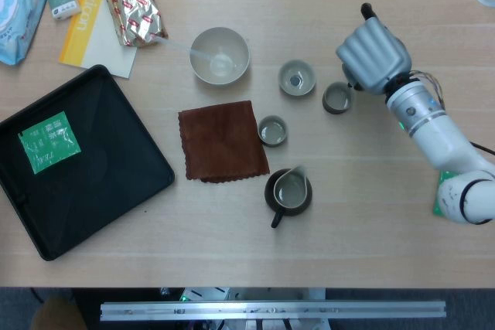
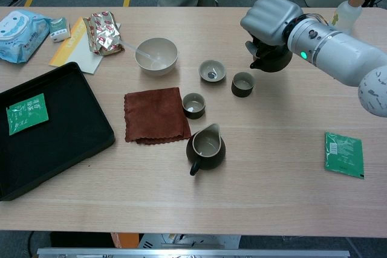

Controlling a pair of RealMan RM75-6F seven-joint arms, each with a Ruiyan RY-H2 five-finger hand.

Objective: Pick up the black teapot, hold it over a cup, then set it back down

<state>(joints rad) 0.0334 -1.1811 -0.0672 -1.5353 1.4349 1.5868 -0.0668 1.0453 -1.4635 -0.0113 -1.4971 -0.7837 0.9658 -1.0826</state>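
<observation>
My right hand (image 2: 270,17) is wrapped around the black teapot (image 2: 270,58), gripping it from above and holding it in the air beside the dark cup (image 2: 242,84), its spout toward that cup. In the head view my hand (image 1: 373,56) hides nearly all of the pot. A pale cup (image 2: 212,71) sits just left of the dark one. A brown cloth (image 2: 156,115) and a dark pitcher (image 2: 205,147) lie nearer me
</observation>
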